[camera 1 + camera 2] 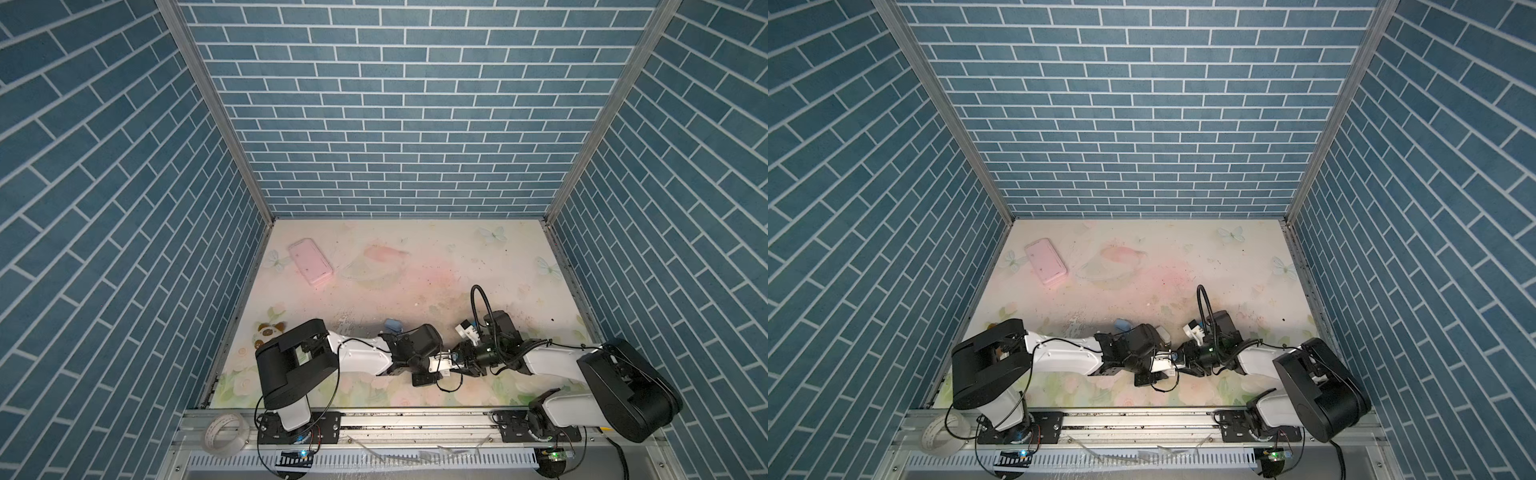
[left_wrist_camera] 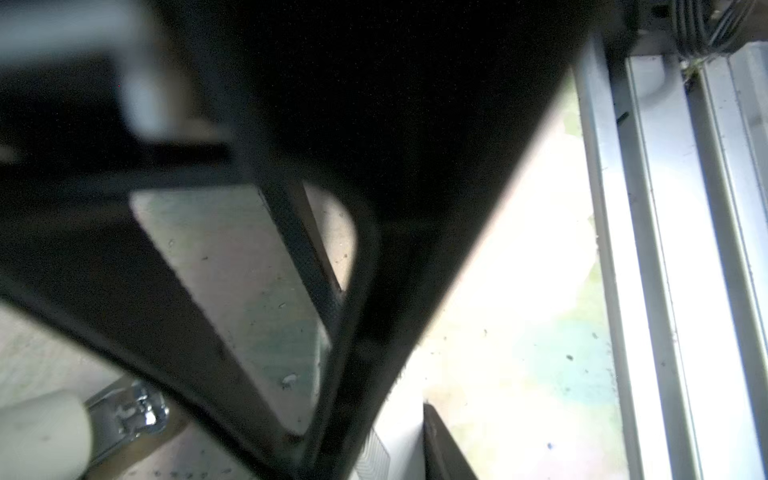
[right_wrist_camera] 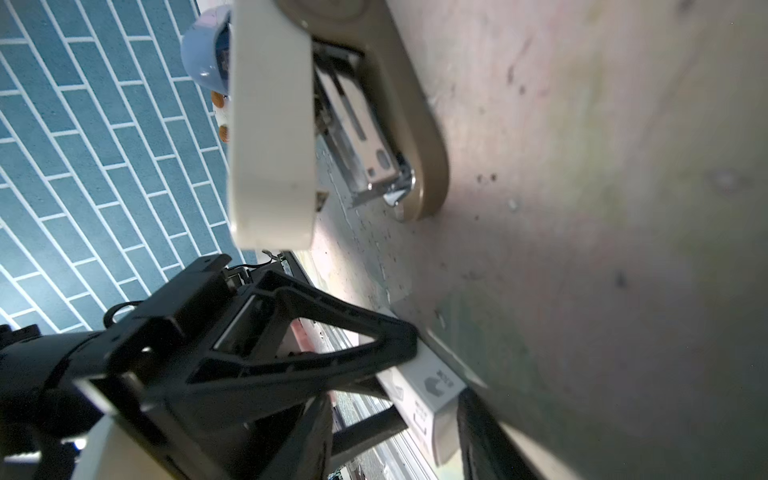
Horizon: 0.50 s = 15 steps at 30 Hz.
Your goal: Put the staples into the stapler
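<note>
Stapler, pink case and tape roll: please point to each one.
stapler (image 3: 270,124), right wrist view, on its raised cream lid.
pink case (image 1: 311,261), a top view, middle of its face.
tape roll (image 1: 220,446), a top view, on its outer band.

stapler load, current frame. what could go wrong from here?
1. Left claw and right claw meet tip to tip around one small white box. How firmly either holds it is unclear, so it may slip and spill.
2. The stapler sits open right beside them, lid raised and metal magazine exposed. A stray arm move might knock it shut or shove it away.
3. Left wrist view is mostly dark and blurred, so alignment there is poorly seen.
</note>
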Tool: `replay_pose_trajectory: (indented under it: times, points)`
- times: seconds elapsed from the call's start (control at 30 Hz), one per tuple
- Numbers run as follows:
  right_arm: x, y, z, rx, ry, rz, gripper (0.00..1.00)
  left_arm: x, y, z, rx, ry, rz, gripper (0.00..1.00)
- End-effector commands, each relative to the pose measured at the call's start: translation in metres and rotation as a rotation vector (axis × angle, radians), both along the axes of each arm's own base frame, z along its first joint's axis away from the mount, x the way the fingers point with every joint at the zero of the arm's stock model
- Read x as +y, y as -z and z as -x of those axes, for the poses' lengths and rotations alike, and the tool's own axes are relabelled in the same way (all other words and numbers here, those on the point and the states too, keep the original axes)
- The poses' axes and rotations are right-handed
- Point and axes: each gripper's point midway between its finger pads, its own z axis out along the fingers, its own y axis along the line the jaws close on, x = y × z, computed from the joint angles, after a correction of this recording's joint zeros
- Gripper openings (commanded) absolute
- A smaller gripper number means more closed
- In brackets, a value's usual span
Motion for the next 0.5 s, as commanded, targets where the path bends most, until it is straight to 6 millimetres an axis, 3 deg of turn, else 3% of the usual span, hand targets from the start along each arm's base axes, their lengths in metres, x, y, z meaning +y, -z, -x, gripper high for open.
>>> replay_pose_trajectory:
  times: [0.0, 0.23, 0.47]
  points:
    - [-0.001, -0.004, 0.01, 0.026, -0.022, 0.006, 0.49, 0.028, 0.034, 0.008, 0.041, -0.011, -0.147, 0.36]
    - [-0.007, 0.0, 0.009, 0.002, -0.006, 0.047, 0.48, 0.028, 0.035, 0.01, 0.052, -0.007, -0.147, 0.36]
    - [0.001, -0.014, 0.001, -0.036, 0.003, -0.014, 0.49, 0.027, 0.036, 0.01, 0.058, -0.004, -0.152, 0.36]
